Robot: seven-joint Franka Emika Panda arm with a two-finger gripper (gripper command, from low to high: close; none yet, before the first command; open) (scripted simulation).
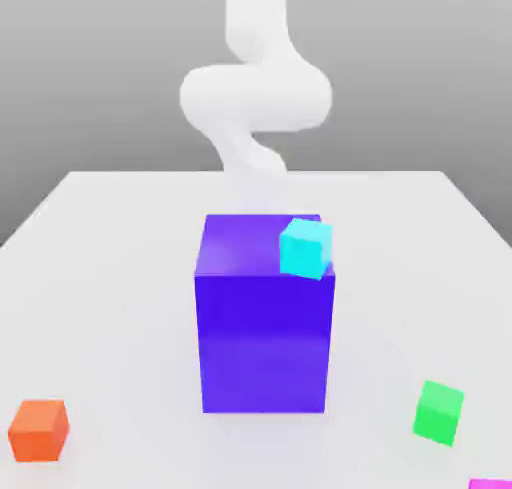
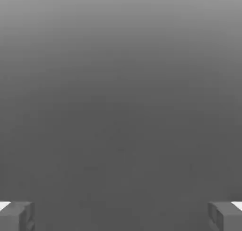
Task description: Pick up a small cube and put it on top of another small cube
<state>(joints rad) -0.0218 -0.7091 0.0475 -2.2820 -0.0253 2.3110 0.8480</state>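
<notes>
Across the exterior view from its left: an orange cube [image 1: 39, 430] sits near the table's [image 1: 120, 237] front edge, the big blue-purple block [image 1: 264, 317] carries a cyan cube [image 1: 305, 248], then the green cube [image 1: 440, 411], and the magenta cube [image 1: 490, 484] at the bottom edge — apart, unstacked. The gripper [image 2: 121, 216] is spread wide, empty — ready to descend.

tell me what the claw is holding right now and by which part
Nothing is held: the claw stands open with only bare space between its fingertips. The small magenta cube lies on the white table.

Exterior view near table [image 1: 100, 227], facing arm [image 1: 255, 97]; hand view between pincer [image 2: 121, 216] fingertips.
</notes>
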